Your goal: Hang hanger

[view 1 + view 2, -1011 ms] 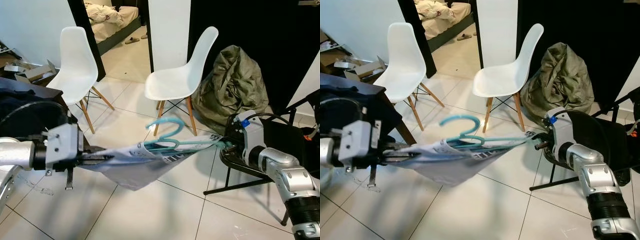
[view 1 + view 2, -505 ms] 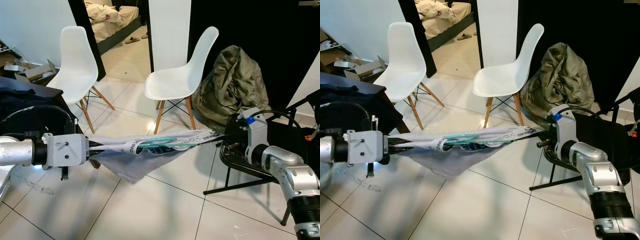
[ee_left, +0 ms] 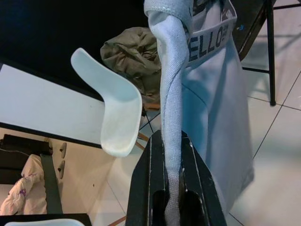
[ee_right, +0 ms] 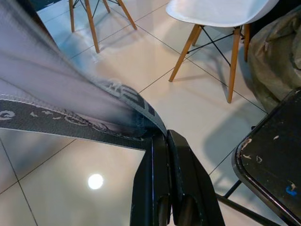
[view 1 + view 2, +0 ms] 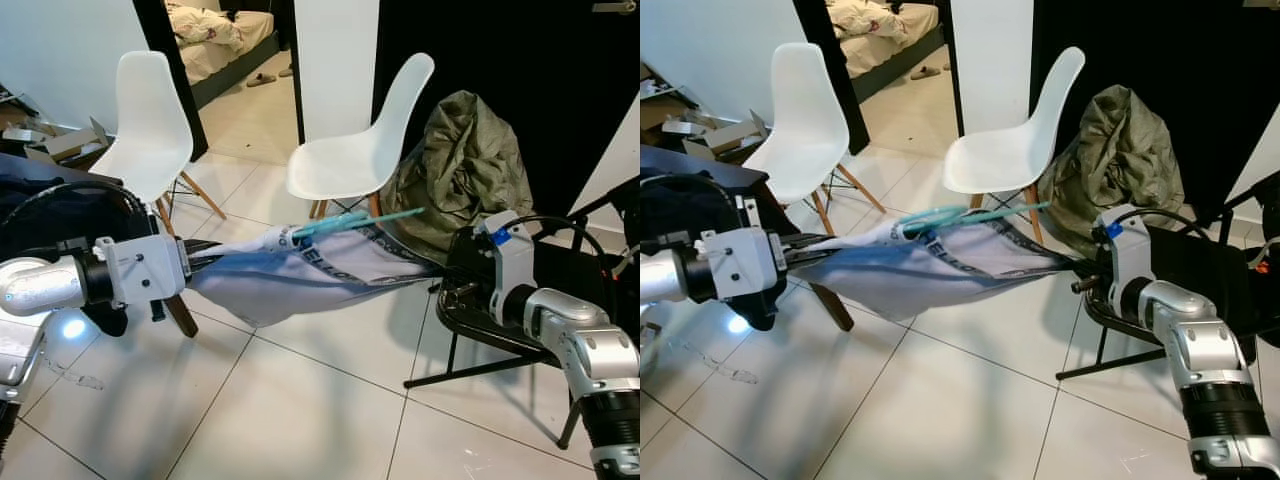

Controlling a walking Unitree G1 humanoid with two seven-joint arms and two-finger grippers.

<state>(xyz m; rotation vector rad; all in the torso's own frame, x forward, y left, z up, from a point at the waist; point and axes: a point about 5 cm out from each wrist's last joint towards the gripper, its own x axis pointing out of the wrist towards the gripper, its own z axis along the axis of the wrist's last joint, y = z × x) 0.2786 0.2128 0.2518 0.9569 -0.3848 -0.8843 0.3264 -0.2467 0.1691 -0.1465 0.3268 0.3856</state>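
Observation:
A pale grey garment (image 5: 300, 275) with a dark lettered waistband hangs stretched between my two grippers above the tiled floor. A teal hanger (image 5: 345, 221) lies along its upper edge, one end poking out toward the right chair. My left gripper (image 5: 205, 263) is shut on the garment's left end; in the left wrist view the cloth (image 3: 171, 108) runs out from between the fingers (image 3: 150, 179). Over at the garment's right corner my right gripper (image 5: 1080, 266) is shut on the waistband (image 4: 117, 94), its fingers (image 4: 181, 160) pinching the band.
Two white chairs (image 5: 150, 120) (image 5: 350, 150) stand just behind the garment. An olive sack (image 5: 465, 160) slumps against the dark wall. A black metal frame (image 5: 500, 335) stands under my right arm. A dark table (image 5: 685, 165) with dark cloth is at my left. A doorway (image 5: 225, 50) opens onto a bedroom.
My left gripper has risen and moved toward the chairs, lifting the garment. The hanger, first hook-up, lay flat in the cloth and now angles upward to the right. My right gripper has barely moved.

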